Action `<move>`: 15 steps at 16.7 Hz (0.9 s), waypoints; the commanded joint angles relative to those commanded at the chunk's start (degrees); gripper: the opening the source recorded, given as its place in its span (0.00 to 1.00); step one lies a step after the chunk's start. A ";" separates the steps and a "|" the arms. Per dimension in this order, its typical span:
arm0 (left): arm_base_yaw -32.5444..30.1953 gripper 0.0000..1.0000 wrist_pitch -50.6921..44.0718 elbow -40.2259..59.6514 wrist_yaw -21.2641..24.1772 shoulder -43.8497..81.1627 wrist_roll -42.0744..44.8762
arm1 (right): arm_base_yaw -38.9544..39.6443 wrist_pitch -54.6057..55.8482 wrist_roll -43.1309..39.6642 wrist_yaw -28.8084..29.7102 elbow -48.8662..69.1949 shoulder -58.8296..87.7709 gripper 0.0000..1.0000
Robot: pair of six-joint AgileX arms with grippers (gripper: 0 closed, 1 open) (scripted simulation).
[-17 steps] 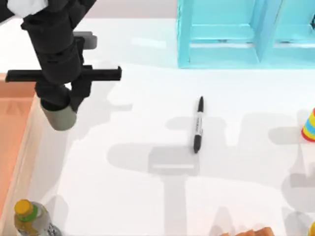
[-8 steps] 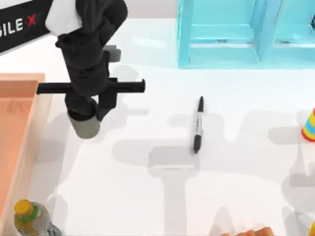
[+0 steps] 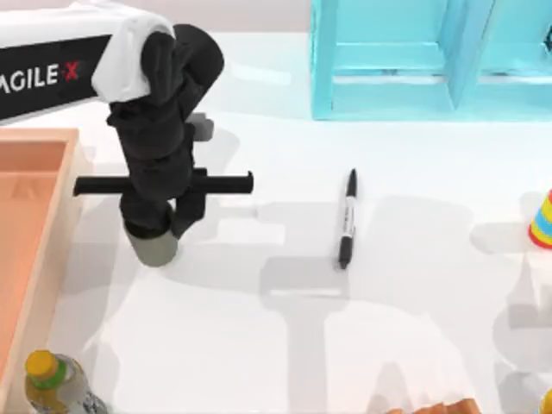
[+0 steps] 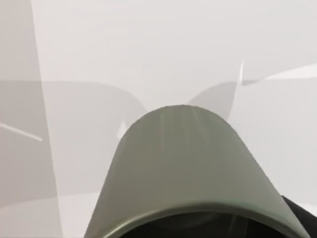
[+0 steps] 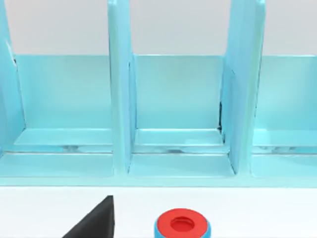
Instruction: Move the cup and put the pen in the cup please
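Observation:
The olive-grey cup [image 3: 155,248] hangs upright under my left gripper [image 3: 158,228], which is shut on it at the table's left side. In the left wrist view the cup [image 4: 183,168] is close up, its wall curving over the white table. Whether its base touches the table I cannot tell. The pen [image 3: 347,220] lies flat on the table to the right of the cup, black cap toward the front, well apart from it. A black part of my right gripper [image 5: 94,223] shows in the right wrist view, facing the blue rack.
An orange tray [image 3: 26,224] borders the table's left edge, close to the cup. A yellow-capped bottle [image 3: 52,379] stands at front left. A blue shelf rack [image 3: 414,60] fills the back right. A striped cone [image 3: 542,220] stands at far right. Its red-and-blue top shows before the rack.
My left arm has carried the cup rightward, away from the tray's edge, and then toward the table's front. The pen has not moved.

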 joint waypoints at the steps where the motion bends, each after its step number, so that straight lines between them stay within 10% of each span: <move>1: 0.00 0.00 0.00 0.00 0.00 0.00 0.00 | 0.00 0.00 0.00 0.00 0.00 0.00 1.00; 3: 0.00 0.00 0.00 0.00 0.00 0.00 0.00 | 0.00 0.00 0.00 0.00 0.00 0.00 1.00; 15: 0.00 0.90 0.00 0.00 0.00 0.00 0.00 | 0.00 0.00 0.00 0.00 0.00 0.00 1.00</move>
